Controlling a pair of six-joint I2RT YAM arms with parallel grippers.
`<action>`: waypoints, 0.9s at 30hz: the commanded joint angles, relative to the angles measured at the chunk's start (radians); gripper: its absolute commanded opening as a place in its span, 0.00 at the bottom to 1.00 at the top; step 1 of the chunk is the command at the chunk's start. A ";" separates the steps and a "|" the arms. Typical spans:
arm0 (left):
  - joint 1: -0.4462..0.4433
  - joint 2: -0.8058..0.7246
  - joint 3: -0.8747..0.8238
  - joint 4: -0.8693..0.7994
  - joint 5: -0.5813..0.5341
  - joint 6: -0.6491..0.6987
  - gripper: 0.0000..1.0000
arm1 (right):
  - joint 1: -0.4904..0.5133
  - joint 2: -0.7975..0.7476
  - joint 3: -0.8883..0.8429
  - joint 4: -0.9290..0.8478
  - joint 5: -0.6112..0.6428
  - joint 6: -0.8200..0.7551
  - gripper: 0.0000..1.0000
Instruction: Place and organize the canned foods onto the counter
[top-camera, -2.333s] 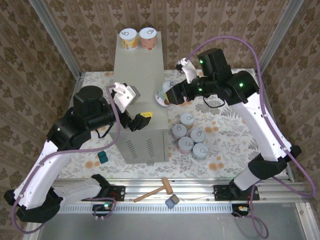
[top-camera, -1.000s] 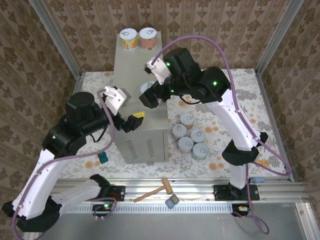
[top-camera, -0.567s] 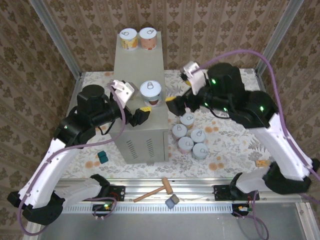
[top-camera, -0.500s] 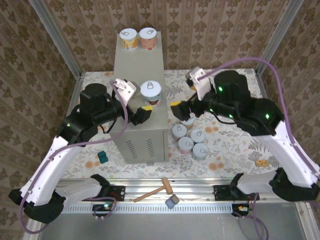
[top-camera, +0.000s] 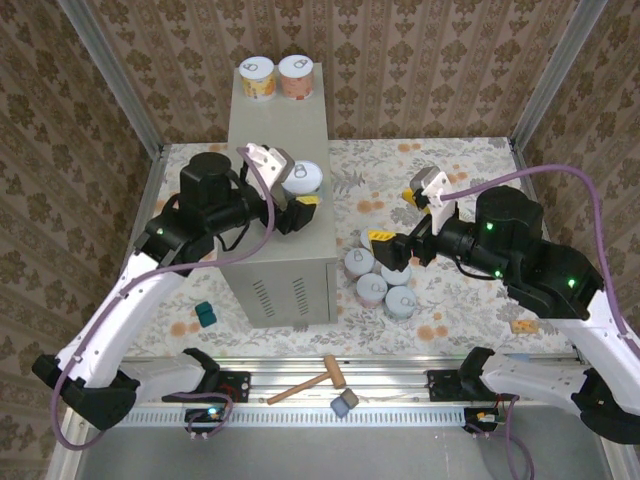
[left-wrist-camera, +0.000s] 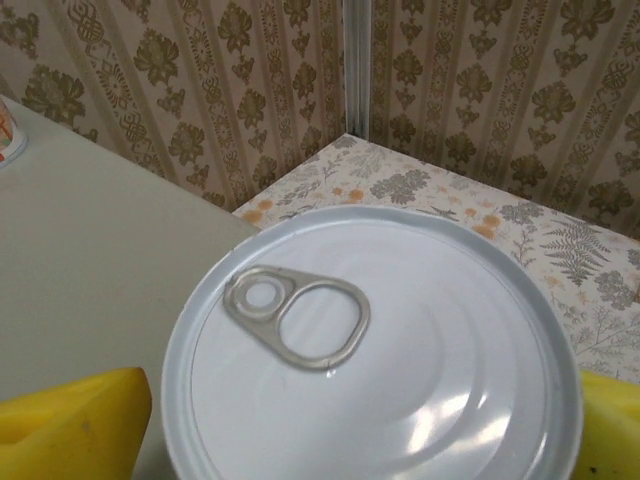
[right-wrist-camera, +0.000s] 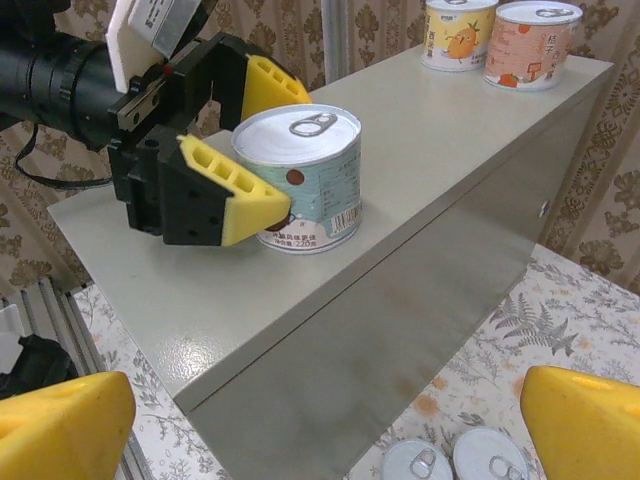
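Left claw (right-wrist-camera: 255, 140): yellow pads (right-wrist-camera: 232, 195) straddle the teal can (right-wrist-camera: 310, 170), close against its sides. Pressing or just clear, cannot tell. The can stands upright near the right edge of the surface (top-camera: 275, 125), about mid-length. Two cans (top-camera: 257, 77) stand upright at the far edge. Right claw (top-camera: 388, 246): wide, holding nothing, above the cluster of cans (top-camera: 372, 289) on the floral floor (top-camera: 470, 170) beside the surface's right side. Damask wallpaper (top-camera: 420, 60) on the walls.

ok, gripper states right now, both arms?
Left gripper: fingers straddle the teal can on the counter; a firm grip cannot be told.
Right gripper: open, holding nothing.
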 joint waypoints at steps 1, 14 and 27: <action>0.008 0.010 0.041 0.048 0.000 -0.024 0.88 | -0.002 -0.002 -0.027 0.045 -0.016 0.019 1.00; 0.101 0.032 0.060 0.082 -0.045 -0.016 0.74 | 0.001 -0.001 -0.120 0.119 -0.015 0.048 1.00; 0.285 0.150 0.164 0.123 0.038 0.041 0.74 | 0.011 0.032 -0.148 0.204 -0.039 0.056 1.00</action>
